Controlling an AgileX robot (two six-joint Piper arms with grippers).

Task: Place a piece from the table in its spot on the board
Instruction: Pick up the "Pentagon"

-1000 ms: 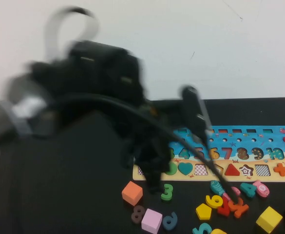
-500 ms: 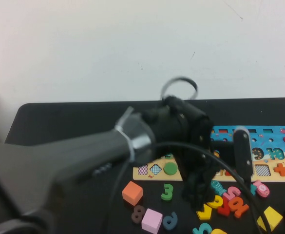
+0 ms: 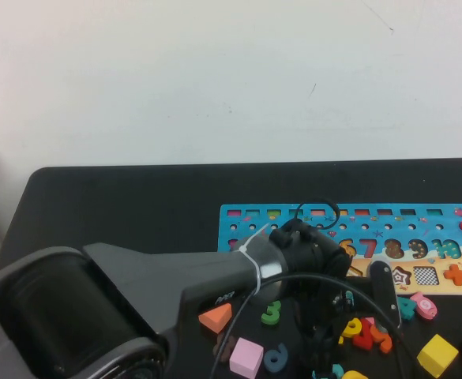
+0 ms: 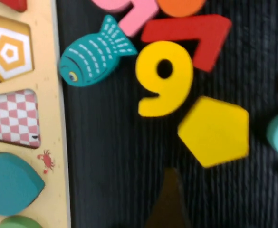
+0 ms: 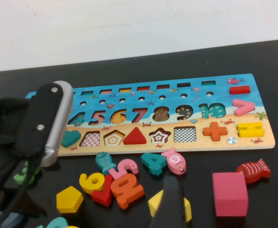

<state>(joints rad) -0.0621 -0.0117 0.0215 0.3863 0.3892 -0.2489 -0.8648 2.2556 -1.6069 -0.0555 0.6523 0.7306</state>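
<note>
The piece, a flat yellow pentagon (image 4: 215, 130), lies on the black table (image 4: 115, 156) beside a yellow 9, a little way off the board (image 3: 357, 217). My left gripper (image 4: 213, 204) hovers low just short of it, open with nothing between the jaws. Only one dark finger (image 4: 169, 202) shows, clear of the piece. In the high view my left arm hides the piece. Its place (image 5: 114, 138), a pentagon recess with pale nested outlines, is empty between a checkered recess (image 5: 91, 138) and a red triangle (image 5: 135, 137). My right gripper (image 5: 210, 213) waits open away from the loose pieces.
A yellow 9 (image 4: 165, 76), a teal fish (image 4: 93, 57) and a red 7 (image 4: 196, 35) crowd the piece on its board side. A pink cube (image 5: 230, 192), a yellow cube (image 3: 436, 354), an orange block (image 3: 215, 316) and a green 3 (image 3: 272, 312) lie along the table's front.
My left arm has swung down and forward over the loose pieces in front of the board and now covers the yellow pentagon in the high view.
</note>
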